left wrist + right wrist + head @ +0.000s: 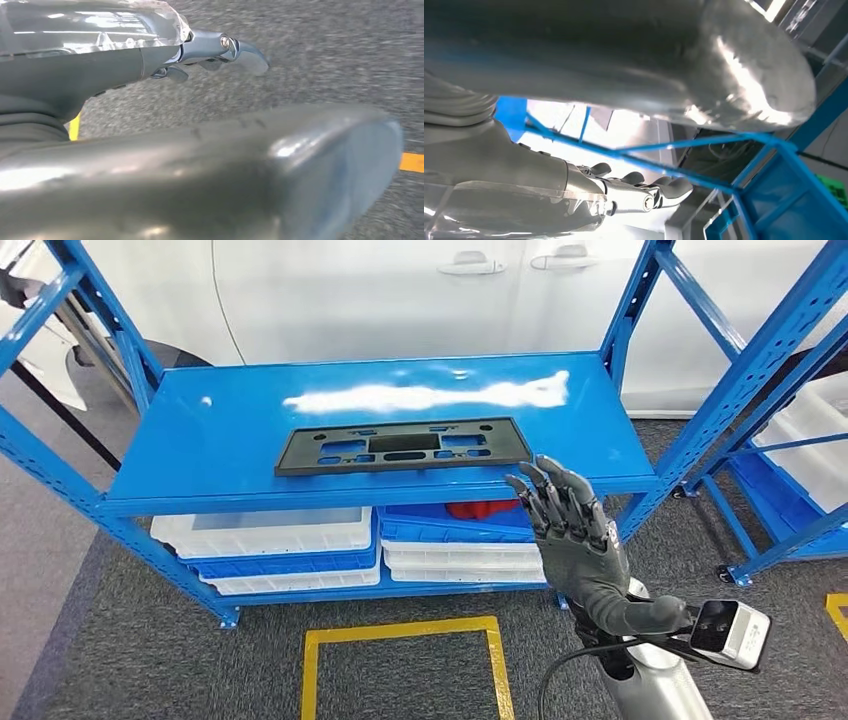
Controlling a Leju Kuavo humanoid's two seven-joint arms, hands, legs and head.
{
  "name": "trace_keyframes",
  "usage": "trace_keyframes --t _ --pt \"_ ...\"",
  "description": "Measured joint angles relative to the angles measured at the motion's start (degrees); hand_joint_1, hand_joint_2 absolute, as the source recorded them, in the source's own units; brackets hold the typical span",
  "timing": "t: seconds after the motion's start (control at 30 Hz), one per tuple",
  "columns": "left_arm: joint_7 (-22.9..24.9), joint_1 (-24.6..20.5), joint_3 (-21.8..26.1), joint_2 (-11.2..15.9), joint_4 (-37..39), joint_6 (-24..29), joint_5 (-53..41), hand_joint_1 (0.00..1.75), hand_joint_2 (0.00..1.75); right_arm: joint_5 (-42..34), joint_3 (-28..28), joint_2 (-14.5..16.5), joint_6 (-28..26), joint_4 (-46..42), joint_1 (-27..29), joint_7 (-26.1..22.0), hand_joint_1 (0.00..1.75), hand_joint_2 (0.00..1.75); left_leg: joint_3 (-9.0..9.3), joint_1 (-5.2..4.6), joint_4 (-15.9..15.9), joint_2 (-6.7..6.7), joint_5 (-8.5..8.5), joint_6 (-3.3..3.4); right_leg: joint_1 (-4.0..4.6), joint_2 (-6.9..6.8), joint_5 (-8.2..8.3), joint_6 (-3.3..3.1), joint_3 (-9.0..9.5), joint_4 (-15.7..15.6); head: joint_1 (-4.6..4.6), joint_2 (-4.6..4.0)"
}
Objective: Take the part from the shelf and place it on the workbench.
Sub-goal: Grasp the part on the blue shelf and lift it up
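Black part: flat on blue shelf, untouched. Right hand: raised near its 4 o'clock, fingers spread, empty. Left hand: empty, above floor. Step: reaching. Next: grip part's near edge.

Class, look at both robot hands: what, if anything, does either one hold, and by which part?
Nothing is held. The right hand is raised, fingers apart, short of the flat black plastic part on the blue shelf; the left hand hangs empty.
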Motion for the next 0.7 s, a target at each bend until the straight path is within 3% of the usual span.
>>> trace_keyframes --t 0.07,0.1,0.2,0.27,0.33,0.4,0.43,0.47,0.53,0.57,0.6,0.7 --pt "0.04 -0.04 -0.03 0.00 0.08 0.01 0.00 0.00 0.00 0.45 0.02 0.01 -0.22 0.41 -0.06 0.02 0.00 0.00 0.35 0.05 -5.10 0.01 4.88 0.39 -0.04 0.42 -1.24 0.79 1.00 0.25 0.01 0.00" --pt "0.08 -0.05 -0.04 0.01 0.11 0.01 0.00 0.00 0.00 0.60 0.04 0.01 -0.22 0.57 -0.12 0.02 0.00 0.00 0.33 -0.09 -5.99 -0.01 5.80 0.96 -0.03 0.54 -1.60 1.28 1.23 0.41 0.01 0.00" --pt "0.17 -0.21 -0.07 0.11 0.14 0.01 0.02 0.00 0.00 0.83 0.06 0.02 -0.26 0.78 -0.48 0.02 0.00 0.00 1.39 -0.35 -6.21 -0.13 5.16 2.78 -0.22 0.26 -1.70 2.43 1.24 1.97 0.00 0.00" --pt "0.22 -0.32 -0.09 0.20 0.15 0.02 0.02 0.00 0.00 0.83 0.08 0.05 -0.44 0.85 -1.00 0.10 0.00 0.00 2.45 -0.42 -6.47 -0.18 4.58 3.58 -0.38 -0.73 -2.21 2.69 -1.41 6.84 0.01 0.00" --pt "0.29 -0.31 -0.15 0.23 0.16 0.03 0.02 0.00 0.00 0.81 0.09 0.06 -0.77 0.97 -1.29 0.19 0.00 0.00 3.35 -0.68 -6.54 -0.15 3.69 4.09 -0.37 -1.44 -4.62 2.76 -6.44 13.92 0.01 0.00" --pt "0.36 -0.29 -0.23 0.23 0.16 0.03 0.02 0.00 0.00 0.80 0.10 0.06 -0.98 1.08 -1.28 0.23 0.00 0.00 4.52 -0.97 -6.54 -0.13 2.66 4.29 -0.32 -1.51 -6.70 2.68 -10.38 17.39 0.01 0.00" --pt "0.40 -0.25 -0.31 0.23 0.16 0.03 0.02 0.00 0.00 0.80 0.10 0.06 -1.01 1.10 -1.28 0.26 0.00 0.00 5.31 -1.11 -6.55 -0.14 2.06 4.34 -0.21 -1.54 -6.18 2.45 -11.05 16.48 0.01 0.00" --pt "0.44 -0.23 -0.41 0.22 0.16 0.03 0.02 0.00 0.00 0.80 0.11 0.06 -1.02 1.10 -1.29 0.26 0.00 0.00 6.22 -1.27 -6.58 -0.14 1.42 4.33 0.00 -1.60 -4.27 2.08 -10.82 13.80 0.01 0.00" --pt "0.48 -0.23 -0.61 0.14 0.16 0.03 0.02 0.00 0.00 0.80 0.10 0.06 -1.02 1.12 -1.31 0.27 0.00 0.00 7.85 -1.51 -6.65 -0.19 0.13 4.17 0.74 -1.89 1.65 0.90 -9.22 6.54 0.01 0.00" --pt "0.49 -0.32 -0.67 0.10 0.16 0.03 0.02 0.00 0.00 0.81 0.11 0.06 -1.01 1.15 -1.33 0.29 0.00 0.00 8.40 -1.63 -6.73 -0.22 -0.46 3.97 1.05 -1.97 3.52 0.48 -8.53 3.96 0.01 0.00" --pt "0.49 -0.40 -0.70 0.08 0.16 0.03 0.02 0.00 0.00 0.81 0.11 0.06 -0.99 1.18 -1.35 0.31 0.00 0.00 8.80 -1.70 -6.94 -0.22 -0.93 3.72 1.25 -2.02 4.55 0.20 -8.10 2.59 0.02 0.00" --pt "0.52 -0.43 -0.80 0.17 0.16 0.03 0.02 0.00 0.00 0.79 0.15 0.06 -0.99 1.22 -1.45 0.34 0.00 0.00 9.65 -1.81 -5.87 -0.07 -0.65 2.81 1.06 -1.76 4.50 -0.37 -6.47 1.20 0.02 0.00"
